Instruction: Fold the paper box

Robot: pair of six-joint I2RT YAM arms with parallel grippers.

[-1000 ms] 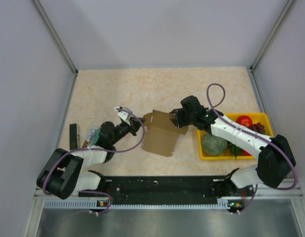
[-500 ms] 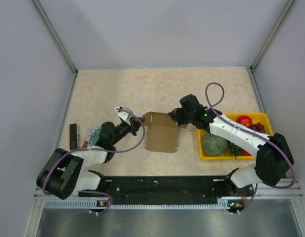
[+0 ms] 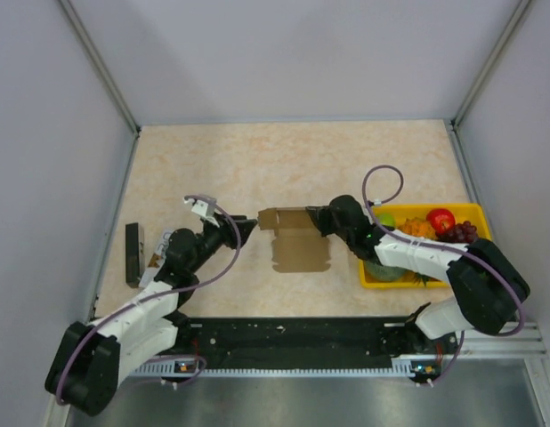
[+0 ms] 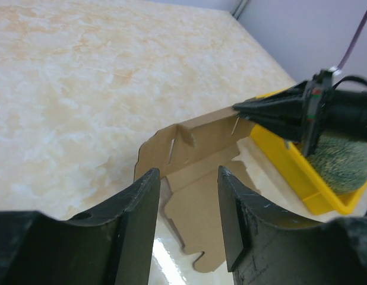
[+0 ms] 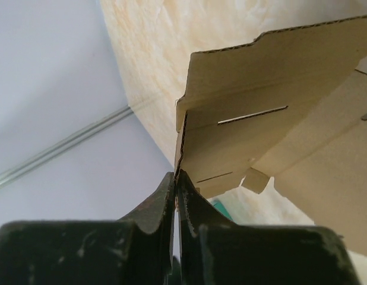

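Working out from my side of the desk (image 3: 284,151): the left gripper (image 4: 186,184) is at the far-left corner of the paper box (image 3: 300,251). Its jaws are apart and hold nothing. The left end of the box's raised flap is framed between its fingers but, as far as I can judge, no longer touched. A second ago that arm had its jaws shut on the box. The bigger change is the box itself: it was hanging tilted off the desk from the left gripper, and now its main panel is held up off the desk by the right one, with only the far flap standing up along the far edge. At the right end of that flap the right gripper (image 5: 174,181) holds the sheet up, and its jaws are pinched together on the cardboard edge. The yellow tray (image 3: 475,210) sits just right of the box. My read is that the sheet is still held in the air with one crease started, so the fold is at an early stage. The left gripper has let go of the flap's free end and looks set to back away next.
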